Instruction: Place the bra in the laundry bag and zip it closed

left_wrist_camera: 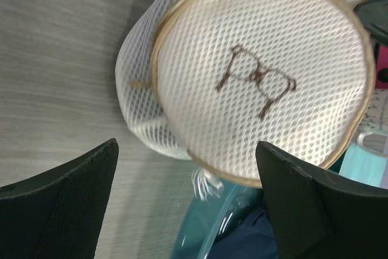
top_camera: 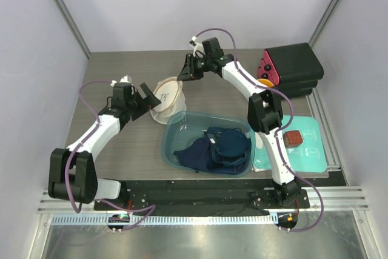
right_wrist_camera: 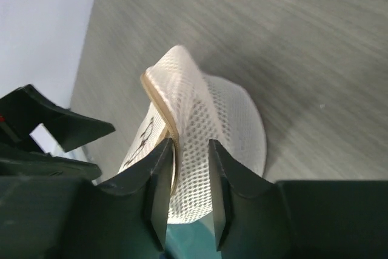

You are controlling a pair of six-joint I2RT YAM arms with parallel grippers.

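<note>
Top view first: the bag (top_camera: pixel 170 96) stands up on its edge on the table (top_camera: pixel 115 65), just beyond the far-left rim of the basin (top_camera: pixel 173 150). The left gripper (top_camera: pixel 148 99) sits just left of it, fingers spread wide and holding nothing. The right gripper (top_camera: pixel 183 74) comes in from the far side, right at the bag's upper edge. Navy clothes (top_camera: pixel 219 147) are heaped in the basin. To the right lies a flat teal pouch (top_camera: pixel 310 148), and behind that a black box (top_camera: pixel 293 65).

Over to the left wrist: the bag (left_wrist_camera: pixel 260 83) fills the frame, its round mesh face and brown emblem turned to the camera, tan piping around the rim. The left gripper (left_wrist_camera: pixel 187 147) is wide apart, a dark finger (left_wrist_camera: pixel 66 210) low on each side and neither touching the mesh. The bag's lower edge rests beside the basin (left_wrist_camera: pixel 203 238) rim.

Now the right wrist: the bag (right_wrist_camera: pixel 200 113) is seen edge-on, folded upward. The right gripper (right_wrist_camera: pixel 191 195) has its fingers (right_wrist_camera: pixel 159 186) close together either side of that edge, with mesh filling the narrow gap and the tan piping against one finger. Whether they actually squeeze it, I cannot tell.
</note>
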